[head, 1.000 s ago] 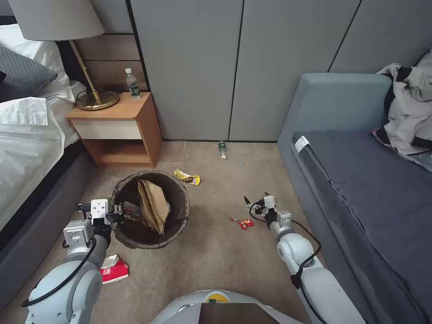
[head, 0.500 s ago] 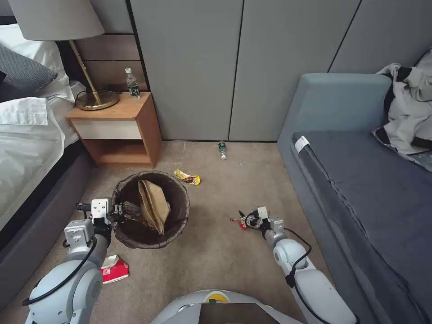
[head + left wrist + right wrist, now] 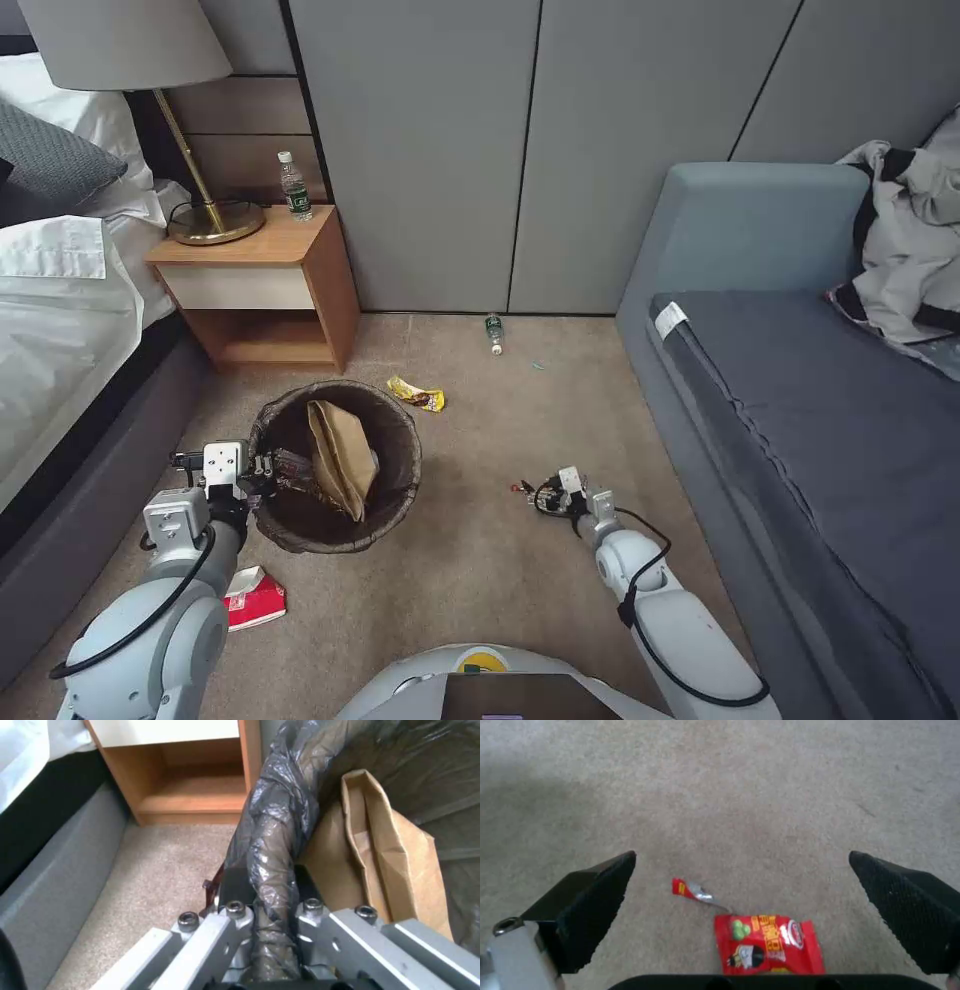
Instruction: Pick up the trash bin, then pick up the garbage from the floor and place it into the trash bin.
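Head view: bin (image 3: 335, 465) sits on carpet before the nightstand (image 3: 262, 285); left gripper (image 3: 262, 470) clamps its rim. Right gripper (image 3: 532, 493), right of the bin, hovers low.

Left wrist view: fingers (image 3: 235, 896) pinch the bag-wrapped rim.

Right wrist view: jaws stand wide, packet (image 3: 769, 944) between them, probably slightly near the palm. Advice: descend straight, close across the packet's middle, avoid the torn strip (image 3: 694, 892).

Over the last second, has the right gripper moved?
Yes. The right gripper has moved mainly down, with a small sideways shift, and hangs open over the red snack packet on the carpet.
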Motion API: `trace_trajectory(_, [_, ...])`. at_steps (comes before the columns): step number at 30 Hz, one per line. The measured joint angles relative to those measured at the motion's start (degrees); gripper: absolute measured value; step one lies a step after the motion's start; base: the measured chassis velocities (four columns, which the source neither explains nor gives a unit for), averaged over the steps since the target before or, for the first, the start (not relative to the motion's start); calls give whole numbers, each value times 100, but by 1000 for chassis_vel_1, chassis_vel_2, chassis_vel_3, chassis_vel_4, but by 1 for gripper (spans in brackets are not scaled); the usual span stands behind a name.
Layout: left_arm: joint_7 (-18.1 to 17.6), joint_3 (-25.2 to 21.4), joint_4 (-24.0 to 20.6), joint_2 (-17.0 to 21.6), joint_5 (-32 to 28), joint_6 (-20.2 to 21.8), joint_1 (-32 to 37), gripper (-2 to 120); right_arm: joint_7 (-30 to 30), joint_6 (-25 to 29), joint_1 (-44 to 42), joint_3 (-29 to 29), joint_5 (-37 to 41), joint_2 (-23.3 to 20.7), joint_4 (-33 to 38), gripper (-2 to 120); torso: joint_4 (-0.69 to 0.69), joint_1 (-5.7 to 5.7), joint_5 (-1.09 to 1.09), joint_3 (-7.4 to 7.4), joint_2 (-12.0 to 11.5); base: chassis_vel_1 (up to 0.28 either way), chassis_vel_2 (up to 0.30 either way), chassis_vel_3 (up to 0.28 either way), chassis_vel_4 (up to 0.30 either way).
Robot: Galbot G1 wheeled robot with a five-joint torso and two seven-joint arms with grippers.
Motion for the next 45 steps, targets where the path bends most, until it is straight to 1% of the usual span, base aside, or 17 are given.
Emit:
trace_trajectory(12, [0, 16, -6, 4, 14, 0, 27, 4, 8, 12, 307, 60, -5, 148, -787, 100, 0, 0, 0, 0, 0, 0, 0, 0, 0])
trace_trajectory(16, [0, 22, -7, 4, 18, 0, 28, 4, 8, 12, 314, 84, 11, 159, -876, 100, -1, 0, 0, 0, 0, 0, 0, 0, 0])
trace_trajectory(24, [0, 42, -11, 9, 30, -1, 32, 4, -16, 21, 431, 171, 19, 243, -1282, 100, -1, 0, 0, 0, 0, 0, 0, 0, 0])
trace_trajectory(31, [-1, 37, 8, 14, 30, -3, 22, 4, -20, 25, 483, 175, 10, 271, -1364, 100, -1, 0, 0, 0, 0, 0, 0, 0, 0])
trace_trajectory(36, [-1, 48, 35, 18, 29, -5, -13, 4, 20, 26, 571, 147, -158, 336, -1494, 100, -1, 0, 0, 0, 0, 0, 0, 0, 0])
trace_trajectory(45, [0, 26, 71, 27, 12, -9, -41, 4, 33, 22, 594, 114, -252, 367, -1523, 100, 0, 0, 0, 0, 0, 0, 0, 0, 0])
